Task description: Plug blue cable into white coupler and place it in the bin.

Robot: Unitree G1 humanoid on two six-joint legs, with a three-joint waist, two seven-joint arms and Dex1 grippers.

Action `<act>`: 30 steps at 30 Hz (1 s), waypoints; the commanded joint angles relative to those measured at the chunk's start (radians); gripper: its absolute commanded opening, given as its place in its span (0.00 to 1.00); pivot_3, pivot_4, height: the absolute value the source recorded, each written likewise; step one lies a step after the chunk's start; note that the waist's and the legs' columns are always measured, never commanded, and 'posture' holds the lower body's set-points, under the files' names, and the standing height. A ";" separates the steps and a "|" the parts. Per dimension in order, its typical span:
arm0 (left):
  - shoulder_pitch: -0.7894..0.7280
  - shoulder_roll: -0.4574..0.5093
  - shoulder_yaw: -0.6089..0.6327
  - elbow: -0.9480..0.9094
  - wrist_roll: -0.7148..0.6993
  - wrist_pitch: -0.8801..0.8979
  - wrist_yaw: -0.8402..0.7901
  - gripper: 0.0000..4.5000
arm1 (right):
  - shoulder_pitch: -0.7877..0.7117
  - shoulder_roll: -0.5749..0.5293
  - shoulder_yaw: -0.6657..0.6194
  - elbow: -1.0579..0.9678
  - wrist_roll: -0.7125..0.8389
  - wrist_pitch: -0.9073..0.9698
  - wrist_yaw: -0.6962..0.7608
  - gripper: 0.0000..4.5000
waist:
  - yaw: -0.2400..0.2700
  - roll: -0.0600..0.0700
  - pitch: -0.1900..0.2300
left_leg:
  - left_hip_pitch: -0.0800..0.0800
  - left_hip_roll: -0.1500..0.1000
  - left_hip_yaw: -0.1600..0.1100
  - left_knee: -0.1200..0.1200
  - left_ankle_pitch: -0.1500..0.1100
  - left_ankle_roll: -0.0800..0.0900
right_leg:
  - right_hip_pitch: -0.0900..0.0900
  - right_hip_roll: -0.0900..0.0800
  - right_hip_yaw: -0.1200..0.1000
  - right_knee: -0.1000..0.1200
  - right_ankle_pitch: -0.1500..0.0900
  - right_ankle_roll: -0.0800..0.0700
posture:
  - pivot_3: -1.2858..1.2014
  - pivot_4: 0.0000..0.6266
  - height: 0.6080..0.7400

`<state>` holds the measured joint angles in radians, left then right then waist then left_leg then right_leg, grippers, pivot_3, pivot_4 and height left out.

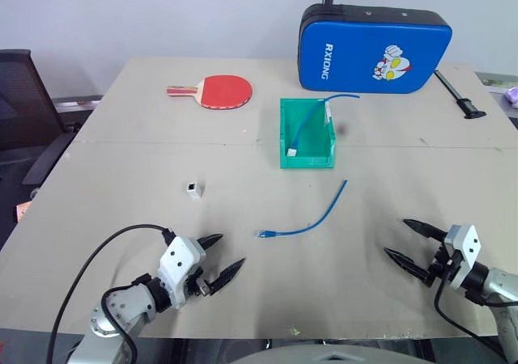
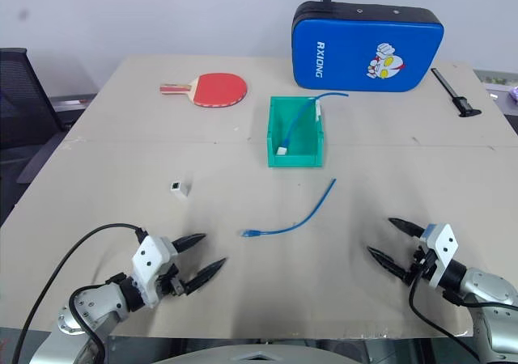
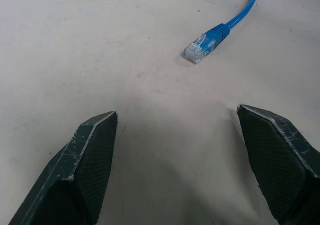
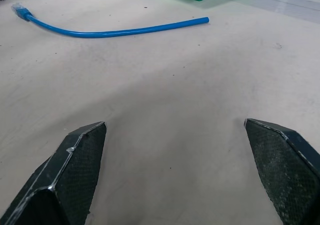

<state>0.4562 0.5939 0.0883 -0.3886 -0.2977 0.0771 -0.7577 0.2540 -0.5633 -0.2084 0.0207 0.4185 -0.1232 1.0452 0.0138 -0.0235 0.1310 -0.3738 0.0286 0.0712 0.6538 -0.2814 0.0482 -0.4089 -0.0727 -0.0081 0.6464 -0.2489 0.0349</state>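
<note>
So we've got both claws spread wide and holding nothing: our left gripper (image 1: 218, 272) sits just short of the blue cable (image 1: 312, 217) and its plug, clearly nearer than our right gripper (image 1: 414, 244). The cable runs diagonally away toward the green bin (image 1: 285, 137). The white coupler (image 1: 193, 189) sits ahead of the left claw, with open tabletop all around.

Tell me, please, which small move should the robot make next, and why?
Probably move the left gripper forward to the clear plug on the blue cable and close on it. Its fingers are open, empty and aimed at the plug, and the white coupler lies apart, unplugged.
</note>
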 commanded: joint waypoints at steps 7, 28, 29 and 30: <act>-0.020 0.022 0.027 -0.023 0.002 -0.029 -0.022 0.88 | 0.000 -0.031 -0.015 -0.027 0.030 0.017 0.038 0.97 | 0.000 0.000 0.000 | -0.003 0.000 -0.003 0.000 0.000 0.000 | -0.001 0.000 -0.003 -0.001 0.000 0.000 | 0.52 0.24 0.92; -0.247 0.138 -0.059 0.075 0.029 -0.040 -0.204 0.88 | 0.073 -0.098 0.032 -0.268 0.165 0.147 0.167 0.97 | 0.001 0.002 0.001 | -0.004 0.000 -0.006 0.002 0.000 0.000 | 0.000 0.002 -0.006 -0.002 0.001 -0.001 | 0.52 0.24 0.92; -0.290 0.146 -0.075 0.091 0.029 -0.032 -0.221 0.88 | 0.067 -0.107 0.038 -0.300 0.174 0.162 0.170 0.97 | 0.001 0.002 0.001 | -0.005 -0.001 -0.006 0.002 0.000 0.000 | 0.000 0.003 -0.006 -0.002 0.001 -0.001 | 0.52 0.24 0.92; -0.333 0.151 -0.094 0.109 0.032 -0.026 -0.239 0.88 | 0.057 -0.115 0.045 -0.326 0.176 0.172 0.169 0.97 | 0.000 0.002 0.001 | -0.005 -0.001 -0.006 0.002 0.000 0.000 | 0.000 0.003 -0.007 -0.002 0.001 -0.001 | 0.52 0.24 0.92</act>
<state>0.1534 0.7274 0.0147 -0.2885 -0.2694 0.0482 -0.9687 0.3196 -0.6605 -0.1649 -0.2462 0.5667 0.0331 1.2026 0.0140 -0.0211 0.1323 -0.3786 0.0281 0.0645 0.6572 -0.2811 0.0482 -0.4087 -0.0691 -0.0163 0.6446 -0.2476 0.0338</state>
